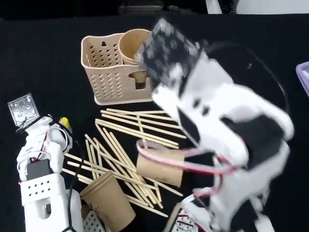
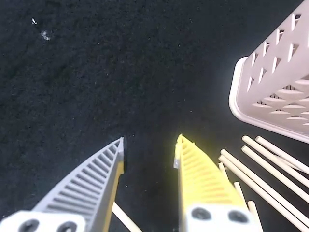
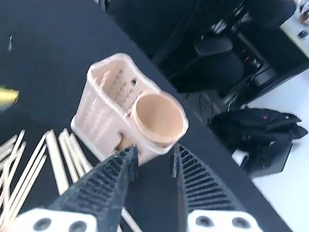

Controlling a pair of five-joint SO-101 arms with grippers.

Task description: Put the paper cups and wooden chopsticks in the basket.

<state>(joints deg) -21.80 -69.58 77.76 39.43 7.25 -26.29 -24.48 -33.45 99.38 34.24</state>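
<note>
**Light cups and thin sticks need a soft grip**

The basket (image 1: 108,72) stands on the black worktop (image 1: 48,58) with a stack of paper cups (image 1: 133,43) inside. Two more cups lie among the scattered chopsticks (image 1: 130,145). The cups look light and easy to crush, so I would pinch the rim gently. The sticks are stiff and may roll, so take them at the middle. The left end effector (image 2: 149,145) and the right end effector (image 3: 152,152) are both released and empty.

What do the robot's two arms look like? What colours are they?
Both arms are chunky white plastic. The left arm has thin red and black wires; the left end effector has one grey and one yellow ribbed, pointed finger. The right arm has black parts and looping pink cables; the right end effector has two black ribbed fingers.
</note>
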